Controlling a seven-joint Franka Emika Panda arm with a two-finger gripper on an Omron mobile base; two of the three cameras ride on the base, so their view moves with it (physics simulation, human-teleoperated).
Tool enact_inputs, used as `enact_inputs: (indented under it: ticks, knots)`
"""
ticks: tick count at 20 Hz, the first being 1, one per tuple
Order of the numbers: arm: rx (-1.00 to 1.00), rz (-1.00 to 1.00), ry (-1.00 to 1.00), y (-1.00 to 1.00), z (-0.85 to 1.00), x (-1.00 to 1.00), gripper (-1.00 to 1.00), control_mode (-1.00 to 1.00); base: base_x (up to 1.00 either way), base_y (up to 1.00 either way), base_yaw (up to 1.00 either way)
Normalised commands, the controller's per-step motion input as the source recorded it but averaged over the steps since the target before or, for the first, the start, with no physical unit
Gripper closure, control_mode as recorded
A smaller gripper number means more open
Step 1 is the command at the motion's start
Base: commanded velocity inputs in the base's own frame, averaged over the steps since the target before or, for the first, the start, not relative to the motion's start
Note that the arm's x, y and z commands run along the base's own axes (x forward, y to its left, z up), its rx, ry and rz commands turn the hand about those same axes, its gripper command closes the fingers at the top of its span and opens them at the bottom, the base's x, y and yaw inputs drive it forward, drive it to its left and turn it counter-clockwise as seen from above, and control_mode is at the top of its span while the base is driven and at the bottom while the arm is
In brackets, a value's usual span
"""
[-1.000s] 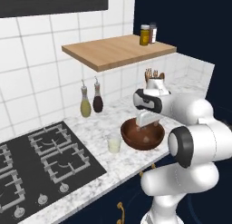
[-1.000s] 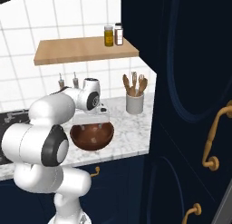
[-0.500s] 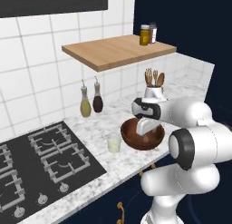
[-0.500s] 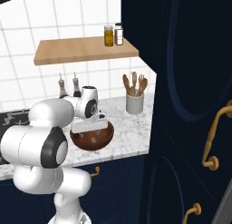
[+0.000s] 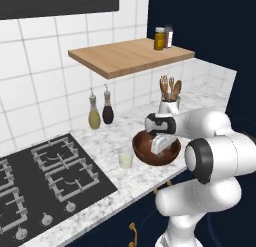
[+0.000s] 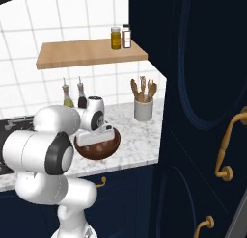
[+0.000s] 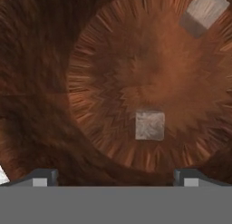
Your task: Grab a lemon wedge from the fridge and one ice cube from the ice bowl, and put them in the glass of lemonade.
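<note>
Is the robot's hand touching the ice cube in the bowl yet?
Apart. In the hand view the open gripper has brown bowl floor showing between its fingertips and the nearest ice cube.

The ice bowl (image 7: 113,73) looks like dark brown wood with a streaked, radiating grain and a dull sheen. The ice cubes (image 7: 150,125) in it are pale, cloudy and matt. The table (image 5: 135,122) is white grey-veined marble, smooth. The shelf (image 5: 125,56) is light matt wood. The glass of lemonade (image 5: 125,159) is clear.
</note>
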Motion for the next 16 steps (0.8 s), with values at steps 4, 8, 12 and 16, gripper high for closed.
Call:
enact_inputs:
  ticks: [4,8,12,16]
  knots:
    - [0.00,0.01,0.00,-0.06,-0.02,0.00,-1.00,-1.00,0.00,0.00,0.00]
    - [0.00,0.00,0.00,-0.06,-0.01,0.00,-1.00,-1.00,0.00,0.00,0.00]
    - [0.00,-0.06,-0.01,0.00,-0.09,0.12,-1.00,-1.00,0.00,0.00,0.00]
    - [0.00,-0.07,0.00,0.00,-0.19,0.27,-1.00,-1.00,0.00,0.00,0.00]
